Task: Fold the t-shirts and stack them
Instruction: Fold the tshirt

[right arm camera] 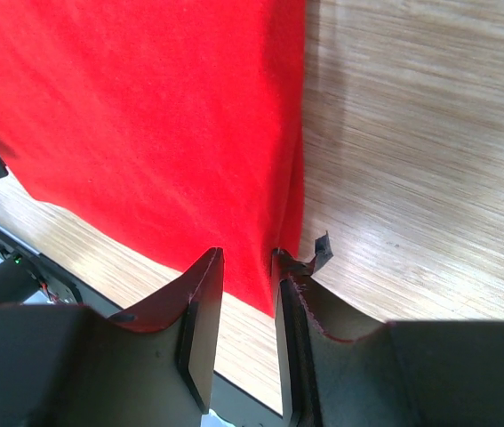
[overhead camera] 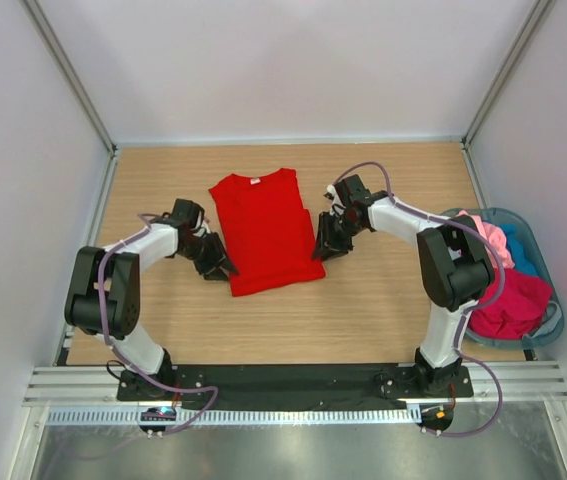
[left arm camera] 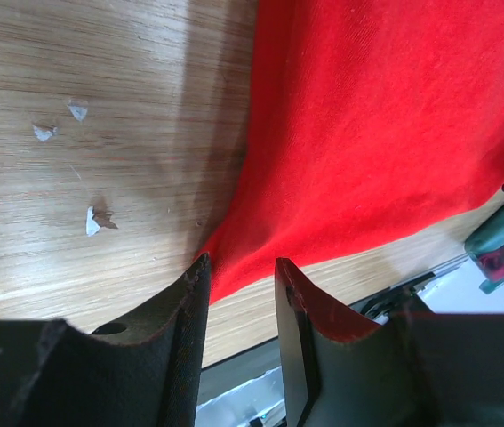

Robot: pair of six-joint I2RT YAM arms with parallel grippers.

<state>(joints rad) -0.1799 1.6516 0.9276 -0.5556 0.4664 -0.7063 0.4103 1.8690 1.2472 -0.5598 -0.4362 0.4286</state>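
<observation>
Light wooden table (overhead camera: 383,310), bright red cloth t-shirt (overhead camera: 263,230) lying flat.
Left gripper (left arm camera: 241,271) and right gripper (right arm camera: 246,253), jaws apart, by its near corners.

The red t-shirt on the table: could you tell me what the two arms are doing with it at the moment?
The red t-shirt lies flat mid-table, collar away from the arms. The left gripper sits at its near left corner and the right gripper at its near right corner. Both are open, cloth in the gap but not pinched. The other t-shirts wait in the basket on the right.
</observation>
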